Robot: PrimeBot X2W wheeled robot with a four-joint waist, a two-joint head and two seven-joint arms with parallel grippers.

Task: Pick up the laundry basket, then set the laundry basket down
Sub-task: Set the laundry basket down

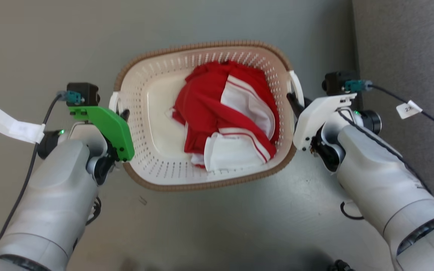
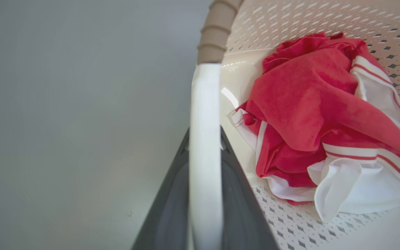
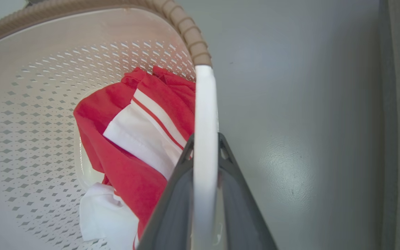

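The laundry basket (image 1: 153, 113), cream-white and perforated with a brown woven-look rim, sits in the middle of the head view between my two arms. My left gripper (image 1: 121, 113) is shut on its white left handle (image 2: 205, 114), and the dark fingers (image 2: 172, 194) flank that handle. My right gripper (image 1: 294, 103) is shut on the white right handle (image 3: 205, 114), with its dark fingers (image 3: 236, 194) on either side. Red and white clothes (image 1: 224, 113) lie bunched inside the basket. I cannot tell whether the basket rests on the floor or hangs above it.
A grey floor (image 1: 239, 226) spreads below and around the basket. A darker grey carpeted surface (image 1: 409, 56) runs along the right side. Cables with paper tags (image 1: 9, 124) trail from both wrists.
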